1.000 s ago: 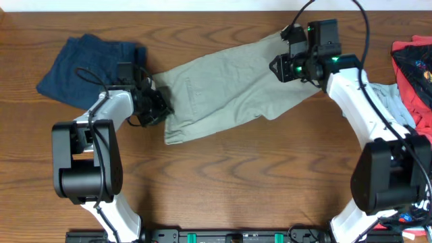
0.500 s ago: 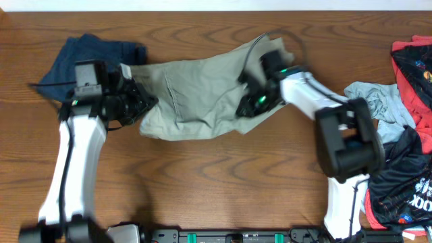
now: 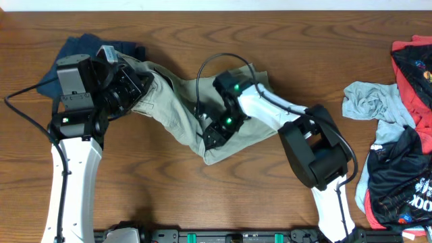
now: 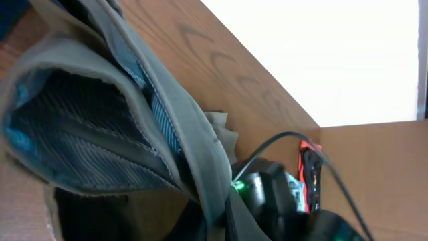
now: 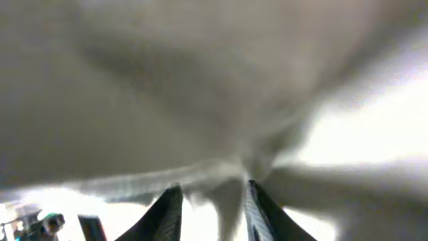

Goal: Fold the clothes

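Khaki trousers [image 3: 179, 111]: crumpled into a slanting band on the counter [image 3: 202, 196], running from the upper left down to the centre.
Waistband: at the upper-left end, raised off the wood; the left wrist view shows its blue striped inner lining hanging open.
Lower end: bunched in a heap near the centre.
Left claw [image 3: 138, 86]: together, clamped on the waistband end of the khaki trousers.
Right claw [image 3: 214, 133]: part open at the khaki cloth near the lower end. In the blurred right wrist view its dark fingers [image 5: 167, 211] stand either side of a fold, with creases fanning out from it.
Navy garment [image 3: 81, 47]: folded flat at the far upper left, partly under the left arm, just beside the raised waistband.
Light blue garment [image 3: 368, 101]: bunched at the right, well apart from the trousers.
Red-and-black printed garment [image 3: 413, 64]: at the right edge, beside the light blue garment.
Black printed garment [image 3: 398, 182]: below it, at the lower right.
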{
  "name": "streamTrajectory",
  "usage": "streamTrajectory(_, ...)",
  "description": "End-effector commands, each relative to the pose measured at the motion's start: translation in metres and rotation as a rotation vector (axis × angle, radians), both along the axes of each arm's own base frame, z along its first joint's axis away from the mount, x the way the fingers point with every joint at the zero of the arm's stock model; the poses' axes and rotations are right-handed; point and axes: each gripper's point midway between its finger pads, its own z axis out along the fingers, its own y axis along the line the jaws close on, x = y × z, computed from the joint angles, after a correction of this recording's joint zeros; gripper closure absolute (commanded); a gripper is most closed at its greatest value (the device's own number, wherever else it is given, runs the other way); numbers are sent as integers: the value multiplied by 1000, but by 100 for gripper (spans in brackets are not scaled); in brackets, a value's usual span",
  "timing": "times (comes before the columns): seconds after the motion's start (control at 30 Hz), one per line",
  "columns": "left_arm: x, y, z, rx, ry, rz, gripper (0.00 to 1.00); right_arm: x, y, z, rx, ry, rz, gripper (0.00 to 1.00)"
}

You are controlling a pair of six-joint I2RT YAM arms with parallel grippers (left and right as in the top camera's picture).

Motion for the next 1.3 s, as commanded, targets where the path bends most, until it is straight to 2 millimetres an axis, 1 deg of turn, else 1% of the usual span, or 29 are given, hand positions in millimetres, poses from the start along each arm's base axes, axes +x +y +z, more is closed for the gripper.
streamTrajectory(0.0,1,-1,3,-10,-11,-9,94,59,-35,11,-161,-136,-116,74)
streamTrajectory(0.07,1,-1,3,-4,-15,-14,94,87,-63,23,-259,-187,-197,76)
streamTrajectory(0.17,1,-1,3,0,-16,-15,94,116,-99,37,-328,-224,-290,76)
streamTrajectory(0.2,1,-1,3,3,-18,-17,94,123,-110,39,-340,-229,-316,76)
streamTrajectory(0.23,1,-1,2,8,-18,-19,94,131,-125,39,-356,-233,-349,75)
streamTrajectory(0.33,1,-1,2,8,-17,-21,94,142,-163,31,-414,-226,-415,72)
streamTrajectory(0.4,1,-5,2,8,-18,-32,94,142,-182,24,-436,-202,-449,72)
streamTrajectory(0.5,1,-16,-1,11,-16,-63,94,141,-199,13,-449,-177,-479,72)
streamTrajectory(0.6,3,-30,-11,30,8,-88,94,137,-203,3,-446,-161,-490,72)
streamTrajectory(0.7,5,-57,-24,36,25,-156,94,131,-198,-9,-437,-151,-481,72)
streamTrajectory(0.8,8,-93,-35,35,21,-248,94,124,-188,-24,-432,-148,-476,71)
streamTrajectory(0.83,9,-104,-38,34,17,-272,94,121,-186,-27,-433,-146,-469,71)
streamTrajectory(0.93,12,-143,-48,12,4,-345,94,110,-178,-35,-445,-125,-466,72)
streamTrajectory(1.03,17,-183,-55,-29,-27,-401,94,105,-174,-37,-451,-117,-459,73)
streamTrajectory(1.13,19,-216,-58,-64,-70,-450,94,104,-175,-37,-458,-110,-466,73)
streamTrajectory(1.17,19,-222,-58,-69,-81,-462,94,104,-176,-37,-466,-105,-475,73)
streamTrajectory(1.2,18,-230,-58,-73,-97,-477,90,104,-178,-37,-478,-105,-483,73)
streamTrajectory(1.23,18,-234,-57,-75,-108,-486,75,104,-184,-38,-505,-108,-494,76)
streamTrajectory(1.27,18,-235,-56,-76,-114,-488,65,105,-189,-38,-526,-111,-505,76)
